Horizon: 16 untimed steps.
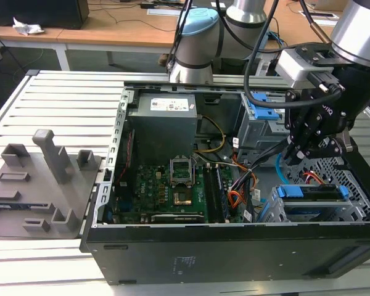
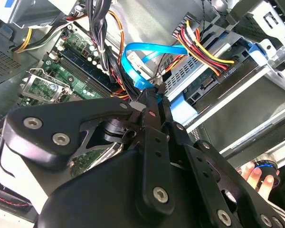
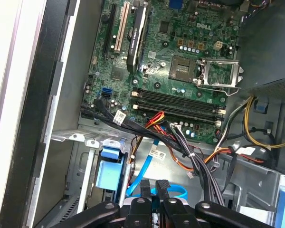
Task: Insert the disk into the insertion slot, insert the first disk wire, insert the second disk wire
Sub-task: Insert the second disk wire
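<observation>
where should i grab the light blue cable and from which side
Take the light blue cable close to its end by the claw, pinching across the flat faces: it is a thin, likely floppy ribbon looping there. Come from the open side of the case; bundled wires crowd beside it.

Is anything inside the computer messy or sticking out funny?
Yes. The light blue cable curls in a loose loop near the disk. Its end looks pinched in the gripper, not plugged in. Nothing looks broken or spilled.
</observation>
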### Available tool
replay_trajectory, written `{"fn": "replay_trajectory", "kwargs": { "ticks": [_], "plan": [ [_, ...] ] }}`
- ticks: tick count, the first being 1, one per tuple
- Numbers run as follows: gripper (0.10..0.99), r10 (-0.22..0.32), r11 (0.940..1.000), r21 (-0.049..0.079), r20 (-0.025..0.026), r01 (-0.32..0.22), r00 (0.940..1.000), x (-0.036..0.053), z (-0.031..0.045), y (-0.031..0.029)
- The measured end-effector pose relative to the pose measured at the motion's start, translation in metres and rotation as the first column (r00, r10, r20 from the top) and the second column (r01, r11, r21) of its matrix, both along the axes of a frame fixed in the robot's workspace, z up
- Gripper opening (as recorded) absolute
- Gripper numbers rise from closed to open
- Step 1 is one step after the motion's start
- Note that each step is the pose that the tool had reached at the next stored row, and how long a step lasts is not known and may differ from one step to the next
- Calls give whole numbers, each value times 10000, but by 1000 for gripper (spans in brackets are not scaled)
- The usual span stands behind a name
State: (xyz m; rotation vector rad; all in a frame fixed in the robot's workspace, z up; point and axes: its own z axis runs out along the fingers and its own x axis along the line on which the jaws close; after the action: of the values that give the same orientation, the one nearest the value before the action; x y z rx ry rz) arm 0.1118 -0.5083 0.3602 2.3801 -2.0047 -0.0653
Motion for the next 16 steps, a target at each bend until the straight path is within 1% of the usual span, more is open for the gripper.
{"fn": "replay_trajectory", "kwargs": {
  "ticks": [3, 6, 10, 16],
  "plan": [
    [161, 0, 10000, -2, 0, 0, 10000, 3, 0, 0],
    [161, 1, 10000, -1, -2, -1, 10000, 61, -2, 0],
    [161, 1, 10000, -2, -3, -1, 10000, 109, -4, 0],
    [161, 0, 10000, -2, -3, 0, 10000, 125, -4, 0]
  ]
}}
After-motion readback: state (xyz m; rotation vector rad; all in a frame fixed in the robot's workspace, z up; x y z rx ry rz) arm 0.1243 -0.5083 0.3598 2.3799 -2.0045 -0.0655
